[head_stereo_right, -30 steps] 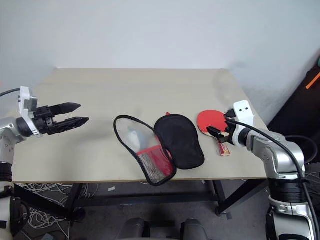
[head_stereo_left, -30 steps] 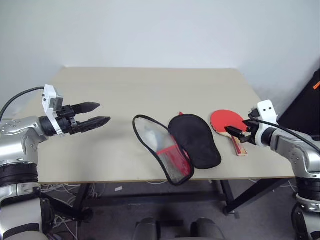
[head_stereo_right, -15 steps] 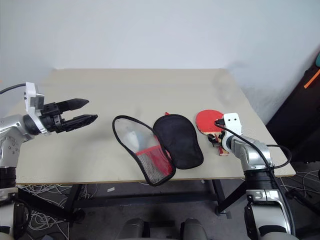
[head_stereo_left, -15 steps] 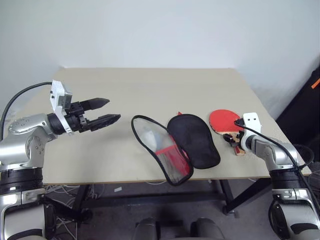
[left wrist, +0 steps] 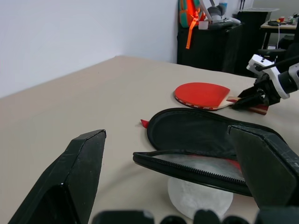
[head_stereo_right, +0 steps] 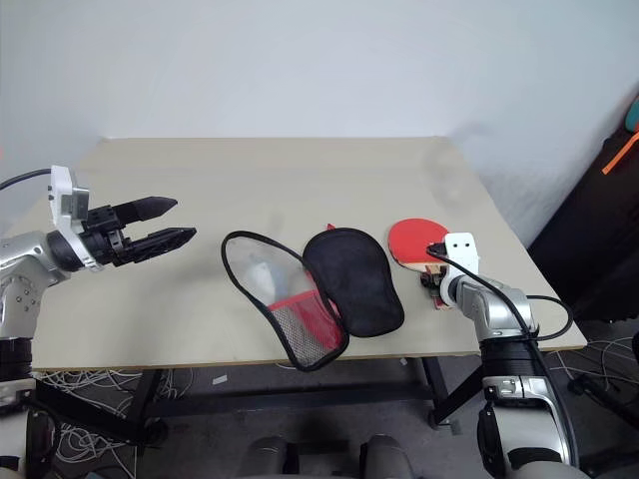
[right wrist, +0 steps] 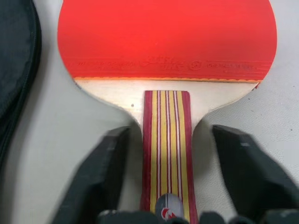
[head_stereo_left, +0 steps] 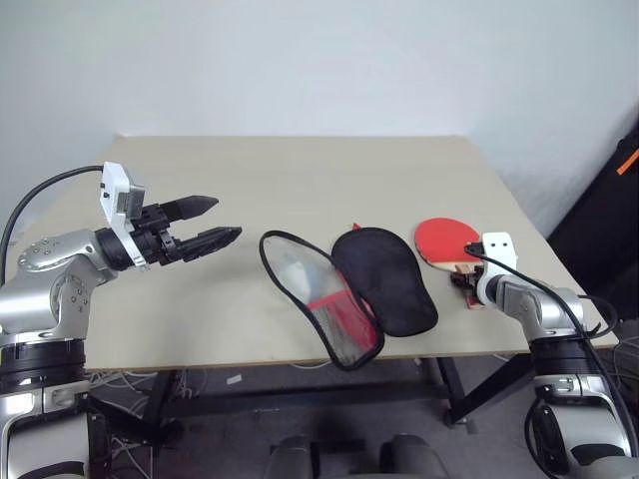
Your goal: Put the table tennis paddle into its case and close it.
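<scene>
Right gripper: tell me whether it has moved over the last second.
Yes. The right gripper has come down to the table tennis paddle lying on the table; a finger now flanks each side of the handle.

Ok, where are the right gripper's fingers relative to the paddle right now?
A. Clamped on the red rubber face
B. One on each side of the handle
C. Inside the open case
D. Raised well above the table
B: in the right wrist view the right gripper has a finger on either side of the table tennis paddle handle, gaps still showing.

A beige table [head_stereo_left: 300, 170] stands against a plain white wall [head_stereo_left: 300, 60].
</scene>
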Action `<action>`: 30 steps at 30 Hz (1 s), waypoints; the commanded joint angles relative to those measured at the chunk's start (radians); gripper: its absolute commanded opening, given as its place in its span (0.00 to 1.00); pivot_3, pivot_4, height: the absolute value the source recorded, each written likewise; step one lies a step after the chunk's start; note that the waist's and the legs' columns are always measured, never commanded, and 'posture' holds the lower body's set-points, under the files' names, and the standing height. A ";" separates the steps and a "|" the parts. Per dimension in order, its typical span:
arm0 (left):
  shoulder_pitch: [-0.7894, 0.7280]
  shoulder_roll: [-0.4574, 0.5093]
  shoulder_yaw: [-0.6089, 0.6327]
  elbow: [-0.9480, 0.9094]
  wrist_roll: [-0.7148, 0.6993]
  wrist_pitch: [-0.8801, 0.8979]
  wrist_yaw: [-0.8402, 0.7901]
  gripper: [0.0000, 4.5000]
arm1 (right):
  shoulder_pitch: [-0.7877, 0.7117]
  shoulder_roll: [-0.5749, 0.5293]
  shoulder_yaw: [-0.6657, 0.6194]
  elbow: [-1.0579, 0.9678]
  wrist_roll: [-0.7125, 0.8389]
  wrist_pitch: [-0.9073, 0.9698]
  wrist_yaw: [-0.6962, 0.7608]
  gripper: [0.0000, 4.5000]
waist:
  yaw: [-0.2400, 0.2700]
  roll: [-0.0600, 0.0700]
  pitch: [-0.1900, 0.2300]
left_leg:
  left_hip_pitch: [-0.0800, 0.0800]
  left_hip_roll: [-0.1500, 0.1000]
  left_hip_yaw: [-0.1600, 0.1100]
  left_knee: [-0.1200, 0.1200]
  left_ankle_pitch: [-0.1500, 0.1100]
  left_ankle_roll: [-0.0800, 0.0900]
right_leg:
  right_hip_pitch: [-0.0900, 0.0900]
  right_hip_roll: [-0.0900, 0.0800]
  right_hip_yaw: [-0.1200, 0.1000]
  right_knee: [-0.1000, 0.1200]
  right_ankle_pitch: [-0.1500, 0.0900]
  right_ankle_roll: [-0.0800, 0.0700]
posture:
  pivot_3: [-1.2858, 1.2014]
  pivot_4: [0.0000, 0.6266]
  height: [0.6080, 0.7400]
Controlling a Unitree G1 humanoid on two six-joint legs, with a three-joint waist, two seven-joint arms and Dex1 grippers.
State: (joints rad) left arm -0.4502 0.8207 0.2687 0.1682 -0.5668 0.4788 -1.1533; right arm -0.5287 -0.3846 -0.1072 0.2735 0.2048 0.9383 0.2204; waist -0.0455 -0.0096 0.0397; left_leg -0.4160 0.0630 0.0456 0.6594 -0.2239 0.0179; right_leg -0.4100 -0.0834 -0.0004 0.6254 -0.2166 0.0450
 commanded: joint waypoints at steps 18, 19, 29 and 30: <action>-0.050 0.017 0.010 0.041 -0.003 -0.045 -0.050 1.00 | -0.082 0.139 -0.004 -0.378 0.128 0.153 0.005 0.26 | -0.008 0.003 0.002 | 0.001 0.002 0.000 -0.001 0.000 0.000 | -0.001 0.003 0.002 0.001 0.000 0.000 | 0.52 0.00 1.00; -0.050 0.018 0.009 0.044 0.000 -0.048 -0.053 1.00 | -0.079 0.156 0.006 -0.406 0.132 0.181 -0.006 0.26 | -0.007 0.003 0.002 | 0.001 0.002 0.000 -0.001 0.000 0.000 | -0.001 0.003 0.002 0.001 0.000 0.000 | 0.52 0.00 1.00; -0.037 0.044 0.010 0.035 -0.017 -0.019 -0.106 1.00 | 0.038 0.238 0.125 -0.515 0.098 0.300 -0.068 0.26 | 0.001 0.003 0.002 | -0.001 0.002 0.000 0.000 0.000 0.000 | -0.001 0.002 0.000 0.000 0.002 -0.003 | 0.52 0.00 1.00; -0.038 0.046 0.011 0.036 -0.017 -0.018 -0.109 1.00 | 0.049 0.235 0.134 -0.517 0.093 0.303 -0.071 0.26 | 0.000 0.003 0.002 | -0.001 0.002 0.000 0.000 0.000 -0.001 | -0.002 0.002 0.000 0.000 0.002 -0.003 | 0.52 0.00 1.00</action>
State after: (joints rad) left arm -0.4753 0.8442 0.2612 0.2286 -0.5667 0.4601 -1.2511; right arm -0.4596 -0.1431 0.0246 -0.1798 0.3087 1.2512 0.1617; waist -0.0455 -0.0068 0.0416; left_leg -0.4175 0.0646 0.0460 0.6592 -0.2240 0.0174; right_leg -0.4122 -0.0818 0.0001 0.6260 -0.2150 0.0426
